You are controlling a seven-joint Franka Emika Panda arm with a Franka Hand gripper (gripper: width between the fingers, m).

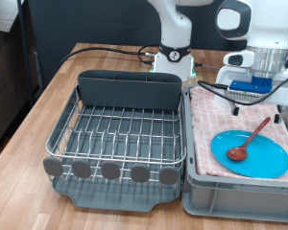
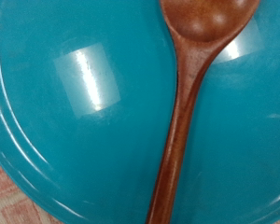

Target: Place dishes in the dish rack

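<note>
The light-blue plate (image 1: 252, 153) lies on the pink checkered cloth (image 1: 211, 120) in the grey bin at the exterior view's right. The dark-brown wooden spoon (image 1: 250, 140) rests on the plate, its bowl on the plate and its handle pointing up-right over the rim. The gripper (image 1: 252, 90) hangs above the far end of the bin, beyond the plate, with nothing seen in it. The wrist view is filled by the plate (image 2: 75, 121) and the spoon (image 2: 182, 121); no fingers show there. The dish rack (image 1: 120, 129) stands at the left, with no dishes in it. The white cup is out of view.
The rack's grey utensil caddy (image 1: 130, 91) runs along its far side and a row of grey discs (image 1: 110, 171) along its near side. The grey bin (image 1: 240, 196) sits tight against the rack. The robot base (image 1: 173, 57) and cables are behind.
</note>
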